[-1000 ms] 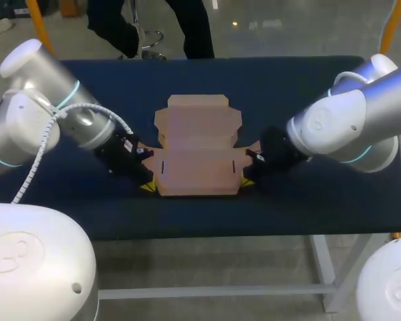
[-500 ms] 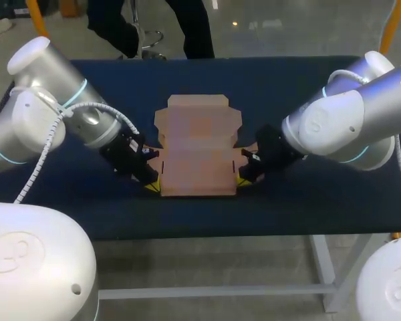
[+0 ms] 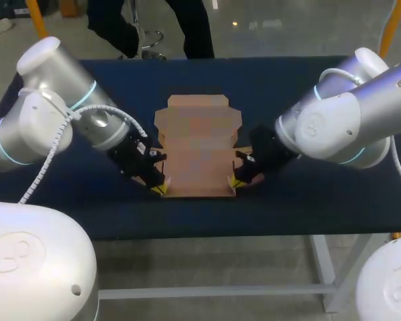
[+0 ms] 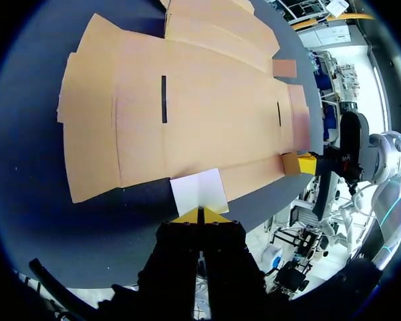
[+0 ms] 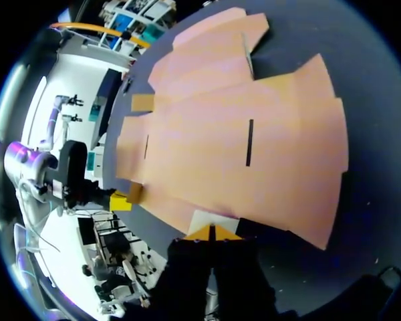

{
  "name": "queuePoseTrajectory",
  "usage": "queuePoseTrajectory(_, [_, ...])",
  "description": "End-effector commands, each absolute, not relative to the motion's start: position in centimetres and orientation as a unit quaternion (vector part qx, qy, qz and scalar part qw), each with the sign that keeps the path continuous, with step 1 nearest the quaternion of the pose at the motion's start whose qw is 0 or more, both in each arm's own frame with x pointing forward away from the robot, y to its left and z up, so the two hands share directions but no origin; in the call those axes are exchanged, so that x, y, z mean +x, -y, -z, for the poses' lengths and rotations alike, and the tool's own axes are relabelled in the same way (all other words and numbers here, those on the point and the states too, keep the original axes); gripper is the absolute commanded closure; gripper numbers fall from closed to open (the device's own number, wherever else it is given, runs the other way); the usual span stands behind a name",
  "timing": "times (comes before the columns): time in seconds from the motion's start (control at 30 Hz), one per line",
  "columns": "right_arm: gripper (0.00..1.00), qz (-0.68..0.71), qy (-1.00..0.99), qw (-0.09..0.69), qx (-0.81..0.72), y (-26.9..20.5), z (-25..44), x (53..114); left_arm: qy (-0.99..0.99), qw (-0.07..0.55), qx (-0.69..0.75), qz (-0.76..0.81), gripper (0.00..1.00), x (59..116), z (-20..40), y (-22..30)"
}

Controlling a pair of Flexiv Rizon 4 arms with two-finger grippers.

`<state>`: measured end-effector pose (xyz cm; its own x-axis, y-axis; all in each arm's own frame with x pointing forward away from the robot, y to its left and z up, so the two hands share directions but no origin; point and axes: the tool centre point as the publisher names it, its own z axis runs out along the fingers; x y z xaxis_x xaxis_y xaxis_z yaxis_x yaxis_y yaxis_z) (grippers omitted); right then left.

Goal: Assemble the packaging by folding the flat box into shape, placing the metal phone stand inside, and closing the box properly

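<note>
Cardboard flat box lies unfolded mid-worktop | left jaws pressed together, tips at the pale corner flap on its near edge | right jaws likewise closed at the opposite flap | advice: keep tips low and raise both flaps evenly, so the sheet neither skids nor twists.

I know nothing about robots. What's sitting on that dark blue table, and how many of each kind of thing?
Boxes: 1, the flat cardboard box
Robot grippers: 2, the left gripper and the right gripper, one at each front corner of the box
Total: 3
</note>
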<state>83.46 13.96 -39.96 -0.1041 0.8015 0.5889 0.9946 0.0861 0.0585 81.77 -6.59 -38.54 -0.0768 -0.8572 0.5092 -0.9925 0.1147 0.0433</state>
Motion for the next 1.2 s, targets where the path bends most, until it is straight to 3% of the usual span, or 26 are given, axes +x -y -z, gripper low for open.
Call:
queuePoseTrajectory(0.03, [1.0, 0.227, 0.708, 0.207, -0.636, -14.3, 40.0, 83.3, 0.718, 0.21, 0.645, -0.156, 1.0, 81.7, 38.6, 6.9])
queuePoseTrajectory(0.47, [1.0, 0.215, 0.714, 0.205, -0.634, -14.5, 41.2, 82.5, 0.722, 0.194, 0.643, -0.166, 1.0, 81.2, 39.2, 7.6])
queuePoseTrajectory(1.2, [1.0, 0.202, 0.735, 0.154, -0.628, -15.6, 41.9, 82.2, 0.712, 0.116, 0.667, -0.189, 1.0, 80.8, 40.2, 8.8])
